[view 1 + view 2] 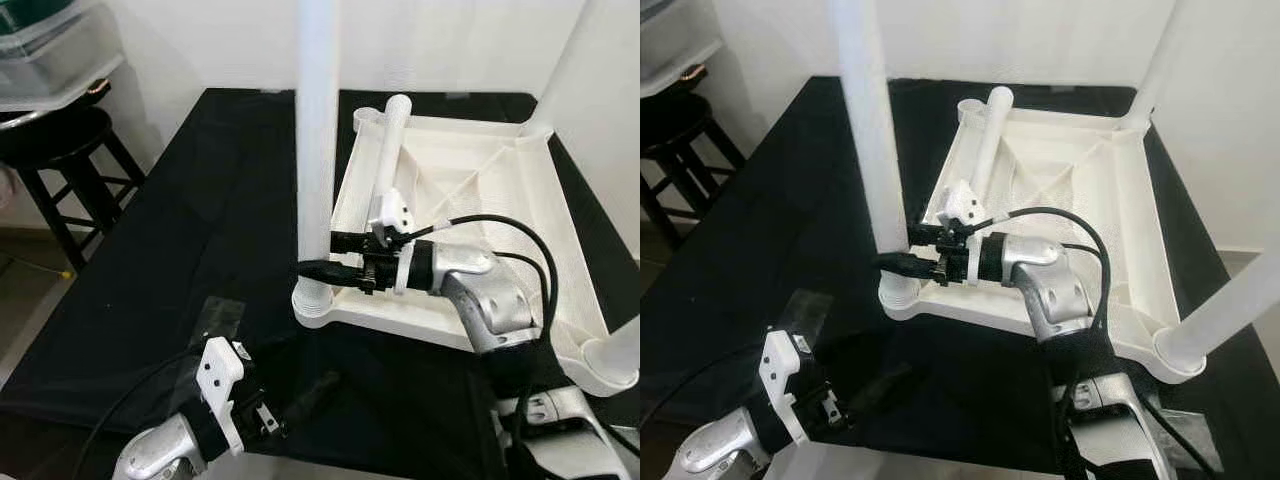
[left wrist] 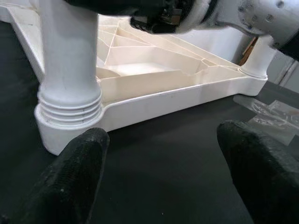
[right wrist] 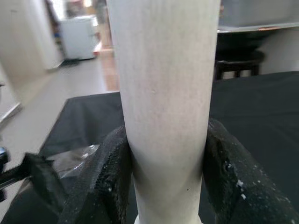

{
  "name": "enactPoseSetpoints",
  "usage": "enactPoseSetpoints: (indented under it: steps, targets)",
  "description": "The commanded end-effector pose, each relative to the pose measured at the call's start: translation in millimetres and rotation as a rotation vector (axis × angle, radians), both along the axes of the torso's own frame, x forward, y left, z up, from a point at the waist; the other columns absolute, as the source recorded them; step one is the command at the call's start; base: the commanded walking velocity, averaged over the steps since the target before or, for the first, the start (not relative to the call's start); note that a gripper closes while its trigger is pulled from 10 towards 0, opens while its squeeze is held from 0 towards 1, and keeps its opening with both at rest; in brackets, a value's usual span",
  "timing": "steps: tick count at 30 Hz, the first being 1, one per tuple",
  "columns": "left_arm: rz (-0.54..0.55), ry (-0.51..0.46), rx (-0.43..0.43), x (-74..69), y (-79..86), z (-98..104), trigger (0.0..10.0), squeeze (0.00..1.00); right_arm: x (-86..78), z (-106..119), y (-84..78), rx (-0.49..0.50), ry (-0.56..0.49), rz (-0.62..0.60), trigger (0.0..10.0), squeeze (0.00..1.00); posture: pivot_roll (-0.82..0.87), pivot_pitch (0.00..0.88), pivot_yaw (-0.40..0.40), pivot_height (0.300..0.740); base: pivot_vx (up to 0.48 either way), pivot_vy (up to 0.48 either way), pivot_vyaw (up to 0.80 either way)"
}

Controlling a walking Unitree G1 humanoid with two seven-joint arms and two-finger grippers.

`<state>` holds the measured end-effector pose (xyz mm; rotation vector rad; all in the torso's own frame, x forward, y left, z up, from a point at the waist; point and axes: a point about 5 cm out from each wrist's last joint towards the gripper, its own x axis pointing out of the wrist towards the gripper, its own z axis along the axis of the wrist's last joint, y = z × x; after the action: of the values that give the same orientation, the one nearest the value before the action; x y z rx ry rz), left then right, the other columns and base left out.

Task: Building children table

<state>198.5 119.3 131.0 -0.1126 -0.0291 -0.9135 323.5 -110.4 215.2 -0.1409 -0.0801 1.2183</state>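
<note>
Nearest the bench's front edge the left claw (image 1: 300, 398) hangs apart, while the right claw (image 1: 318, 256) is clamped low on the upright white plastic leg (image 1: 317, 130), judged light, stiff and slippery, screwed into the upturned white plastic tabletop (image 1: 480, 190).

The white plastic children's table (image 1: 470, 190) lies upside down at the centre-right of the frame on a black tabletop (image 1: 180, 260) — its ribbed underside faces up, with diagonal braces meeting near the middle. 3 legs stand upright in corner sockets: the near-left leg (image 1: 318, 130), tall at frame centre with threads exposed at its base, a far-right leg (image 1: 562, 70) and a near-right leg (image 1: 615, 355). A 4th, loose leg (image 1: 388, 150) lies slanted inside the tray — one end resting on the far-left corner.
</note>
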Motion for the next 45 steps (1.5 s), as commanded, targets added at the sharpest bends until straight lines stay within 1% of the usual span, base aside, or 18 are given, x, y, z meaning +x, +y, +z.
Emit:
enactPoseSetpoints:
  steps: [1,2,4,15,16,19,20,21,22,28,29,30,32,38,39,42,43,45]
  targets:
    - [0.0,0.015,0.005,-2.3,4.4,0,10.0,0.0,-7.8,-25,4.9,-0.017,0.061,-0.232,0.0,0.0,-0.07,0.183,0.027,0.74,0.0,0.0,0.0]
    - [0.0,0.015,0.005,-2.3,4.4,0,10.0,0.0,-7.8,-25,4.9,-0.017,0.061,-0.232,0.0,0.0,-0.07,0.183,0.027,0.74,0.0,0.0,0.0]
    - [0.001,0.017,0.002,-1.6,6.5,0,10.0,0.0,-16.6,-49,17.4,0.002,0.117,-0.725,0.0,0.0,-0.08,0.187,0.035,0.74,0.0,0.0,0.0]
    - [0.005,0.011,0.0,1.2,4.1,0,10.0,0.0,-33.9,-54,46.4,-0.044,0.124,-0.56,0.0,0.0,-0.07,0.175,0.023,0.74,0.0,0.0,0.0]
    - [0.008,0.011,0.0,1.2,4.1,0,10.0,0.0,-33.6,-54,46.3,-0.054,0.128,-0.558,10.0,0.0,-0.07,0.173,0.02,0.74,0.0,0.0,0.0]
    - [0.008,0.011,-0.001,1.1,4.0,0,10.0,0.0,-33.1,-54,47.1,-0.072,0.134,-0.53,10.0,0.0,-0.06,0.17,0.019,0.74,0.0,0.0,0.0]
    - [0.008,0.012,-0.001,1.0,3.9,0,10.0,0.0,-34.2,-53,49.6,-0.074,0.139,-0.501,10.0,0.31,-0.06,0.17,0.019,0.74,0.0,0.0,0.0]
    - [0.007,0.012,-0.001,1.0,3.8,0,10.0,0.0,-35.1,-52,51.5,-0.074,0.142,-0.481,10.0,0.31,-0.06,0.17,0.019,0.74,0.0,0.0,0.0]
    - [0.007,0.013,0.0,1.1,3.8,0,10.0,0.0,-35.7,-50,53.4,-0.07,0.147,-0.45,10.0,1.0,-0.06,0.169,0.02,0.74,0.0,0.0,0.0]
    - [0.003,0.013,0.003,1.1,3.6,0,10.0,0.0,-26.3,-17,49.7,-0.028,0.017,-0.123,10.0,1.0,-0.06,0.167,0.019,0.74,0.0,0.0,0.0]
    - [0.003,0.013,0.004,1.3,3.5,0,10.0,0.0,-25.0,-14,48.1,-0.028,0.003,-0.104,10.0,0.89,-0.05,0.162,0.016,0.74,0.0,0.0,0.0]
    - [0.004,0.013,0.004,1.5,3.5,-1,10.0,0.0,-22.8,-12,44.7,-0.037,0.013,-0.042,10.0,0.26,-0.05,0.162,0.016,0.74,0.0,0.0,0.0]
    - [0.004,0.013,0.005,1.5,3.5,-1,10.0,0.0,-16.0,-8,39.2,-0.063,0.022,0.044,10.0,0.0,-0.05,0.159,0.012,0.74,0.0,0.0,0.0]
    - [0.001,0.015,0.008,0.5,2.8,-2,10.0,0.0,-3.2,0,35.3,-0.091,0.038,0.178,10.0,0.0,-0.03,0.157,0.009,0.74,0.0,0.0,0.0]
    - [0.001,0.015,0.008,0.2,2.6,-2,10.0,0.0,-0.8,1,34.2,-0.087,0.048,0.214,4.0,0.0,-0.03,0.157,0.01,0.74,0.0,0.0,0.0]
    - [0.001,0.015,0.008,-0.1,2.5,-2,10.0,0.0,1.5,1,33.1,-0.085,0.055,0.235,4.0,0.0,-0.03,0.156,0.012,0.74,0.0,0.0,0.0]
    - [0.001,0.016,0.009,-0.4,2.4,-2,10.0,0.0,5.2,2,31.2,-0.083,0.061,0.251,0.0,0.0,-0.03,0.157,0.01,0.74,0.0,0.0,0.0]
    - [0.001,0.017,0.009,-0.8,2.2,-2,10.0,0.0,9.3,4,28.9,-0.071,0.066,0.246,0.0,0.0,-0.03,0.158,0.01,0.74,0.0,0.0,0.0]
